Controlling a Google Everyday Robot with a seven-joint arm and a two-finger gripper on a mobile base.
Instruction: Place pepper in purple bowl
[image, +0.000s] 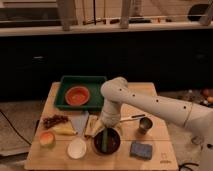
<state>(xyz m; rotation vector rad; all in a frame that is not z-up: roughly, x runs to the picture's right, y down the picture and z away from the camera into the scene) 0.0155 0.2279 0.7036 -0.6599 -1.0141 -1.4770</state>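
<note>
Pepper (104, 142) lying in purple bowl (116, 145); gripper (106, 128) just above, near far rim

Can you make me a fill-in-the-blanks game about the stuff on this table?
1. The pepper lies ____ the purple bowl.
2. The gripper hangs right ____ that bowl.
3. The orange bowl sits in a tray colored ____.
4. The sponge beside the purple bowl is ____.

Missing words: inside, above, green, blue.
</note>
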